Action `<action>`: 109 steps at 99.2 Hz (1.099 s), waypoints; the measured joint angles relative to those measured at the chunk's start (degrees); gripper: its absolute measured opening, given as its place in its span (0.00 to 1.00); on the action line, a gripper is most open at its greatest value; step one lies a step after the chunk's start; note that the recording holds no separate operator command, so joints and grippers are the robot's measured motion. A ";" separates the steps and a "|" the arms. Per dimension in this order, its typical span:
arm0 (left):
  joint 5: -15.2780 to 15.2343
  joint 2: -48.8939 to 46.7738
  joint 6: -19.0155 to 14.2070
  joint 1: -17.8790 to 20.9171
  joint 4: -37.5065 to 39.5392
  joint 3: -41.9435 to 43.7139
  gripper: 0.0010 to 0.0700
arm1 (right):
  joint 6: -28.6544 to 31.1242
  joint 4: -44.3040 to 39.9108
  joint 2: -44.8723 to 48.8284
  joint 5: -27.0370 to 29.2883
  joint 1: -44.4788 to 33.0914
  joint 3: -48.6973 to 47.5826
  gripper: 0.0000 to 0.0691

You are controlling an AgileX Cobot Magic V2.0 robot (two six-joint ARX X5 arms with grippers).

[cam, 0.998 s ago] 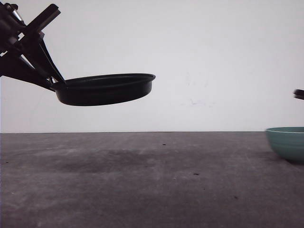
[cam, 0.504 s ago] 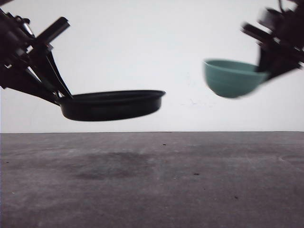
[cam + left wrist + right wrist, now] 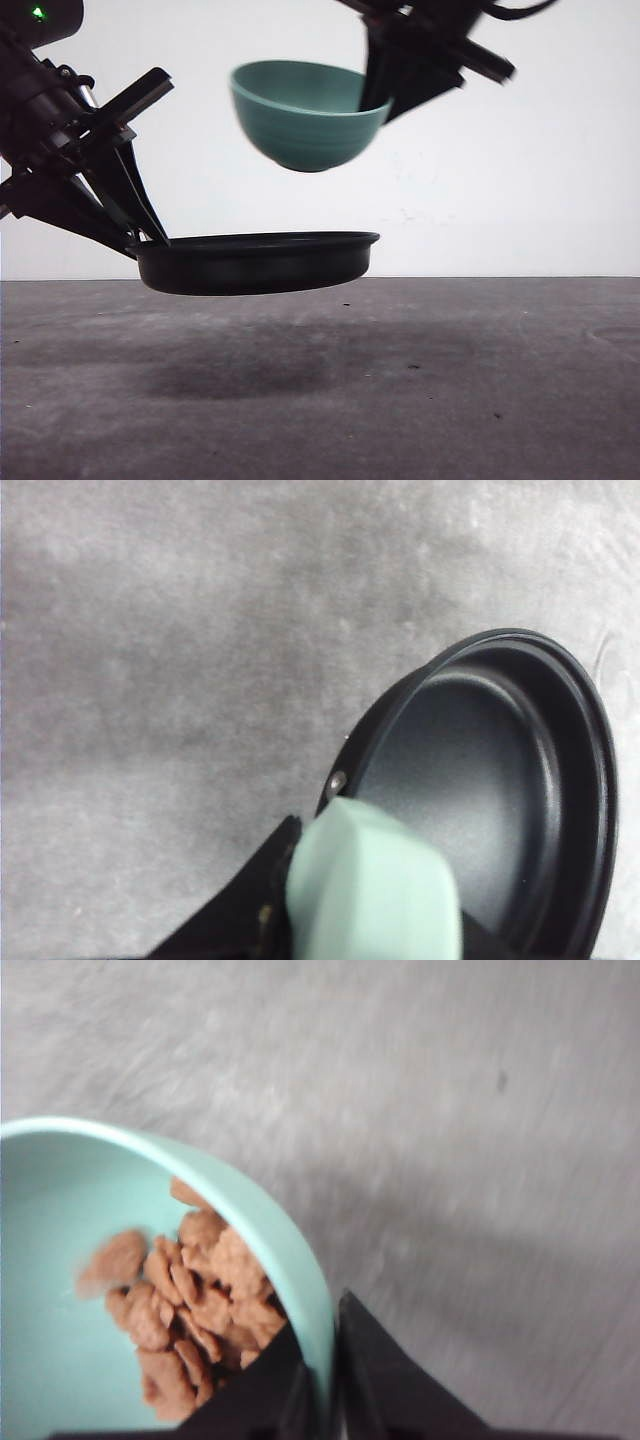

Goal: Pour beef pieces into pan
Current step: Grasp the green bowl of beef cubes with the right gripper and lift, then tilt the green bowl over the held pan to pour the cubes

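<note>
now that the bowl point(image 3: 305, 115) has swung over from the right, it hangs above the pan point(image 3: 258, 262).
right gripper point(image 3: 322, 1385) pinches its rim, left gripper point(image 3: 150, 238) probably grips the pan's handle point(image 3: 375, 885); beef pieces point(image 3: 195, 1305) not poured yet.

The pan point(image 3: 258, 263) looks like dark coated metal with a soft satin sheen inside, its rolled rim smooth, and a small bright rivet point(image 3: 337, 780) near its matt mint-green plastic handle point(image 3: 372, 885). The teal bowl point(image 3: 305, 115) is smooth and faintly ribbed outside, with a dull glaze-like finish. The beef pieces point(image 3: 190, 1315) look dry, matt and rough-edged. The grey surface point(image 3: 450, 390) is matt, mottled and lightly speckled. The black fingers point(image 3: 385, 1380) look matt.
</note>
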 joint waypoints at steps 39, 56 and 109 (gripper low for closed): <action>1.27 0.00 -0.02 0.00 -0.79 0.00 0.06 | -15.82 9.35 0.04 33.07 11.52 0.00 0.02; 1.79 0.00 -0.20 0.00 -0.83 0.00 0.06 | -23.74 10.88 1.57 37.81 12.22 0.00 0.02; 2.47 0.04 -1.20 0.00 -6.67 4.02 0.06 | -42.64 34.36 3.91 38.66 16.39 -11.02 0.02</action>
